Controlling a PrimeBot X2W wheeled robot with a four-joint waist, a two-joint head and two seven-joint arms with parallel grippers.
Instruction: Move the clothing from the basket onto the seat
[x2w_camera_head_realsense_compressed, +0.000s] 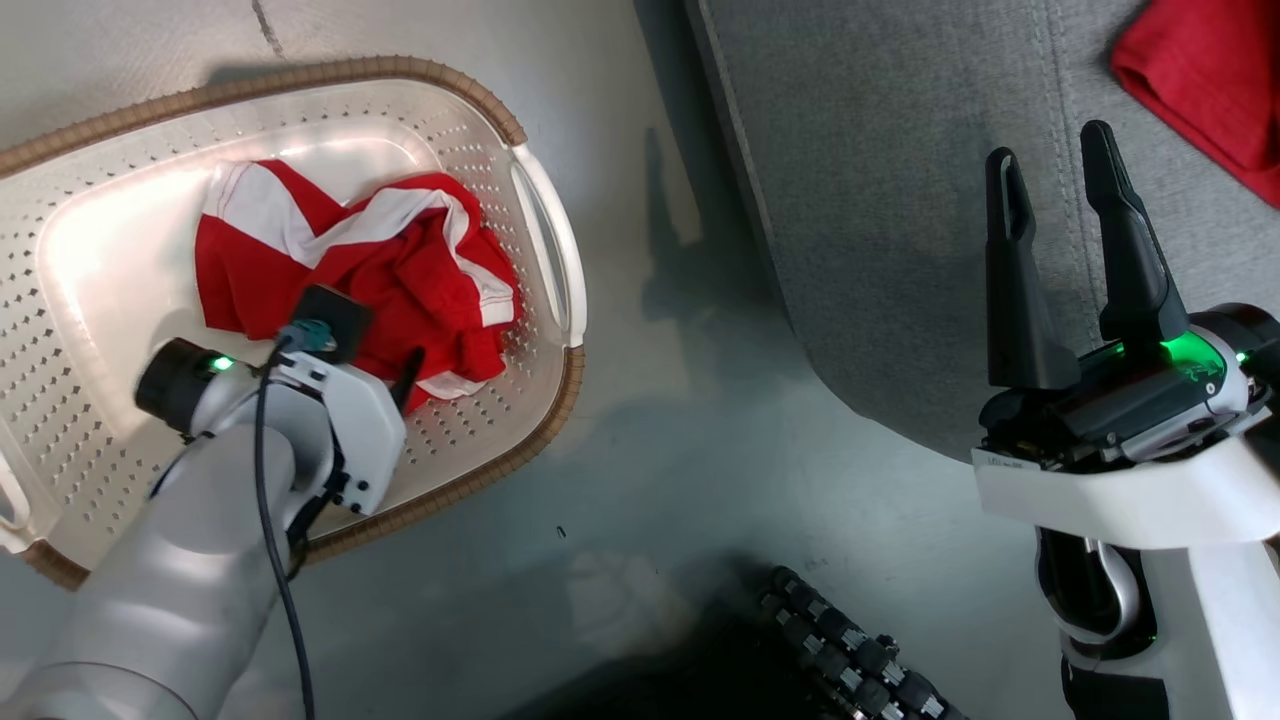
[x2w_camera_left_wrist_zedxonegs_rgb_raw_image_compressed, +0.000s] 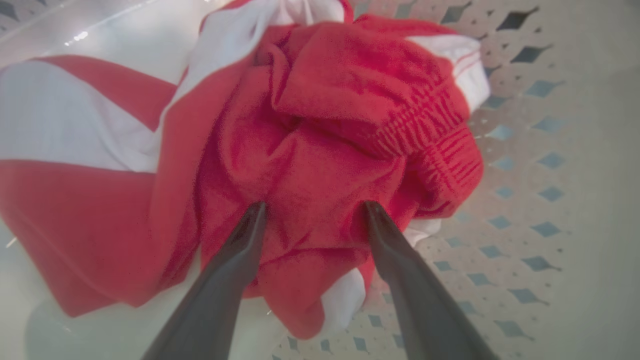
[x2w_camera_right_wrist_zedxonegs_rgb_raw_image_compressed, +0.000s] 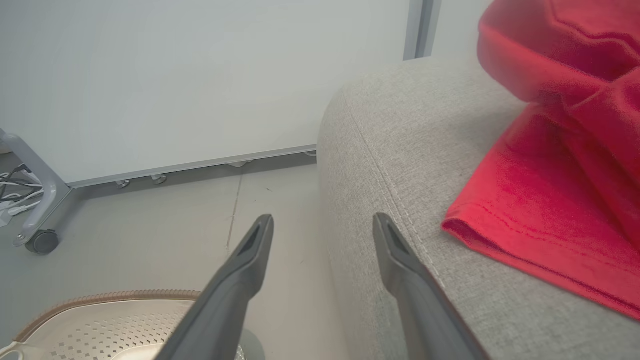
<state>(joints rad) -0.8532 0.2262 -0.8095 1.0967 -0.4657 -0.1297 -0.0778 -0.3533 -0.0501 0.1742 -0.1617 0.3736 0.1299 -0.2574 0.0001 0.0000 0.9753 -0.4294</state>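
Left end effector: fingers apart, nothing clamped. It points down into the laundry basket, tips at the cloth and seemingly just touching it.
Right end effector: fingers apart and empty, poised over the near edge of the grey sofa seat.
Red-and-white jersey: crumpled on the basket floor, toward the end with the handle that faces the sofa.
Key relation: in the left wrist view the bunched red fold of the jersey lies dead ahead, bulging between the two fingers. The white-striped part trails off to that view's left.
Long axis: in the head view the heap runs roughly side to side across the basket. The fingers appear to straddle its thicker red end.
Nearer arm: the left, by far. The right is well apart from the basket, across a strip of floor.
Already on the seat: a red garment, lying just beside the right end effector's fingers in the right wrist view.
Step in hand: probably closing on the fold, then lifting it clear of the basket wall.
Risk: a shallow pinch may catch one layer and drag the rest.
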